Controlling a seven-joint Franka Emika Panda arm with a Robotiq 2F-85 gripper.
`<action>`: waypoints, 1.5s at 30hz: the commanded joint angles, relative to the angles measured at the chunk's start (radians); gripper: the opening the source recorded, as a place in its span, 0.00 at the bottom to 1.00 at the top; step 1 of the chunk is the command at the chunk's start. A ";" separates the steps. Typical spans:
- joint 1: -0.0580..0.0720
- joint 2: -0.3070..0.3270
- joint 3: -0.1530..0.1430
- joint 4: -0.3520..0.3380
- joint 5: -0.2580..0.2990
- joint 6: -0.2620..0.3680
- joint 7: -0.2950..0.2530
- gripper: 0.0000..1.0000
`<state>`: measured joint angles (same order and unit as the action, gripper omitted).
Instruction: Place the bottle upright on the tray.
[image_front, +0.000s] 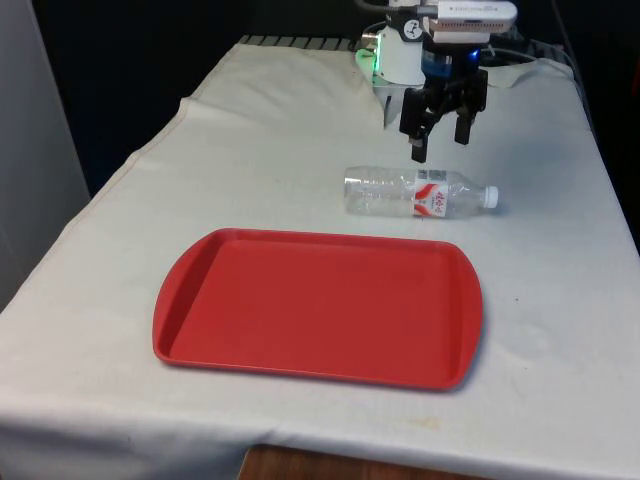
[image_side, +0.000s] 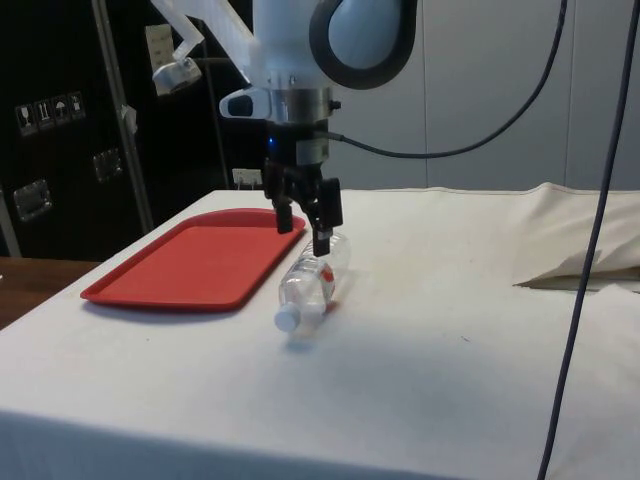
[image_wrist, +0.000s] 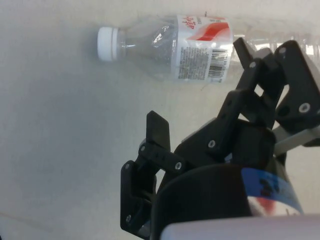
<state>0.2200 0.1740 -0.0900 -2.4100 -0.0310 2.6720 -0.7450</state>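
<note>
Black two-finger gripper hangs with its fingers spread apart and nothing between them, just above and slightly behind the clear plastic water bottle. That bottle, with a white screw cap and a red-and-white label, lies on its side on the cloth, its cap toward the front view's right. It rests just beyond the far long edge of the flat red plastic tray, close to it but apart. In the wrist view the bottle lies crosswise ahead of the fingertips, untouched.

As I judge it, the task is barely begun: the grasp, the lift, the turn to upright and the setting down on the tray are all left to do.

Underneath, a white cloth covers the table, rumpled at one end in the side view. Dark cabinets stand behind the tray there.
</note>
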 joint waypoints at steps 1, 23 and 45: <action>0.000 0.000 0.000 0.001 0.000 -0.001 -0.001 1.00; 0.000 0.012 0.000 0.023 -0.044 -0.022 -0.045 1.00; -0.001 0.011 0.009 0.032 -0.036 -0.059 -0.138 1.00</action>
<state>0.2190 0.1830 -0.0840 -2.3810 -0.0700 2.6160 -0.8780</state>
